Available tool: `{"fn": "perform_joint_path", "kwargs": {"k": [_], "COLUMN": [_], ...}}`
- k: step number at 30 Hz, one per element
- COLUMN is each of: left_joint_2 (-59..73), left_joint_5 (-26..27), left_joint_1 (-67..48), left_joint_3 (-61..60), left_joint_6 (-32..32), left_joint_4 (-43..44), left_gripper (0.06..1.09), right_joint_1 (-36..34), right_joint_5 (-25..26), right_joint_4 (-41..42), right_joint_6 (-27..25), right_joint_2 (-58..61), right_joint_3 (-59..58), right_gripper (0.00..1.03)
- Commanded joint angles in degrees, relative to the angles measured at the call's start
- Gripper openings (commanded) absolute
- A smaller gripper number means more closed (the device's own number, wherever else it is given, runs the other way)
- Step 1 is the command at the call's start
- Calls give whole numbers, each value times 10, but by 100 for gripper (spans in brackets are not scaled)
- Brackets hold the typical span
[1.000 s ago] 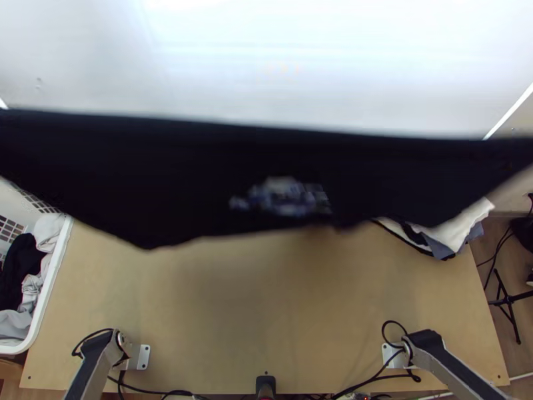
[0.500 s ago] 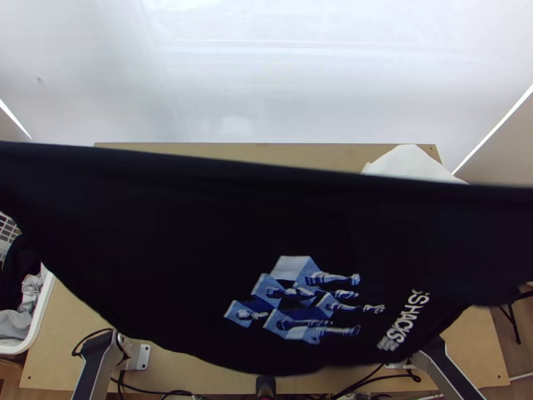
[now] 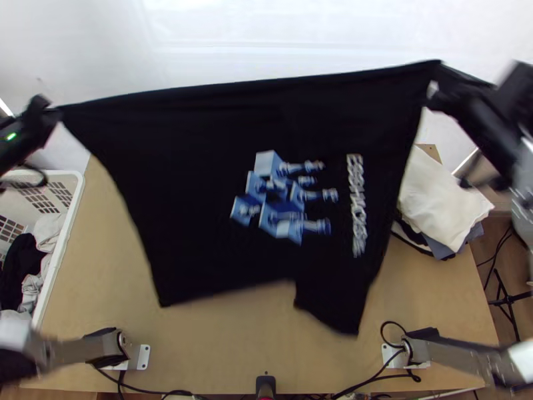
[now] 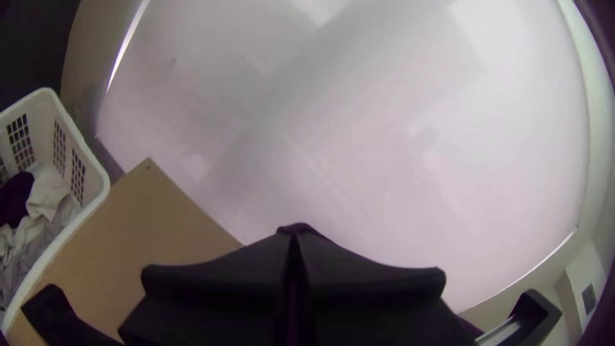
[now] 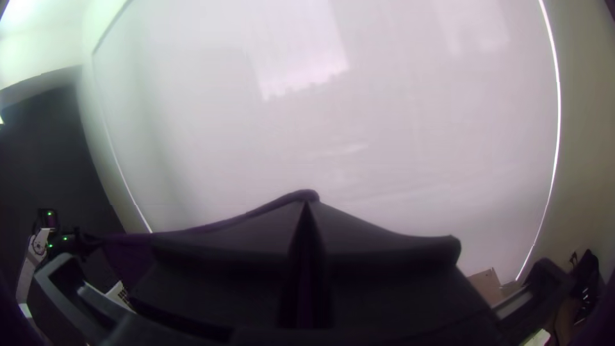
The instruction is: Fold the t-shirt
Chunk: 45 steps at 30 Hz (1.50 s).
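T-shirt [image 3: 186, 173] cloth is pinched between the closed fingers of the left end effector [image 3: 54, 115] and the right end effector [image 3: 434, 99]. The top view shows it hanging spread above the bench [image 3: 233, 340], blue print visible; the right wrist view adds its taut edge running toward the other arm, the left wrist view a laundry basket [image 4: 97, 176] holding clothes.

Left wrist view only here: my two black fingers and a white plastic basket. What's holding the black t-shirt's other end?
Observer: The right hand, its fingers shut on the black t-shirt.
Operator: Is the lower edge even?
Observer: No, it's stepped; in the top view it reaches furthest down on the right hand's side.
Operator: Anything on the light wooden table that side?
Observer: Yes, a crumpled white cloth over a grey-blue one.
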Motion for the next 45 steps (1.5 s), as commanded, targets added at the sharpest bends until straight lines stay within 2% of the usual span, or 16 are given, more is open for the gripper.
{"fn": "perform_joint_path", "kwargs": {"k": [1, 5, 9, 12, 17, 24, 31, 39, 45], "left_joint_2": [206, 211, 176, 131, -4, -171, -256, -258, -240], "left_joint_5": [-11, -24, -23, -21, -20, -15, 7, 7, 7], "left_joint_1": [-14, -15, -8, -1, 7, 18, 16, 17, 18], "left_joint_3": [128, 146, 203, 250, 251, 180, 122, 120, 121], "left_joint_6": [44, 55, 47, 24, -10, -44, -67, -72, -74], "left_joint_4": [-100, -87, -98, -113, -98, -88, -88, -65, -62], "left_gripper": [9, 9, 9, 9, 9, 9, 9, 9, 9], "right_joint_1": [5, 5, 7, 6, -11, -18, -16, -11, 8], "right_joint_5": [5, 4, 4, 5, 5, 6, 5, 6, 5], "right_joint_4": [4, 3, 0, -17, -56, -193, -313, -310, -238], "right_joint_6": [-19, -17, 6, 22, 43, 24, 24, 19, 35], "right_joint_2": [147, 143, 83, 25, -105, -233, -257, -237, -189], "right_joint_3": [78, 80, 100, 117, 82, 86, 175, 208, 228], "right_gripper": [3, 3, 3, 3, 3, 3, 3, 3, 3]}}
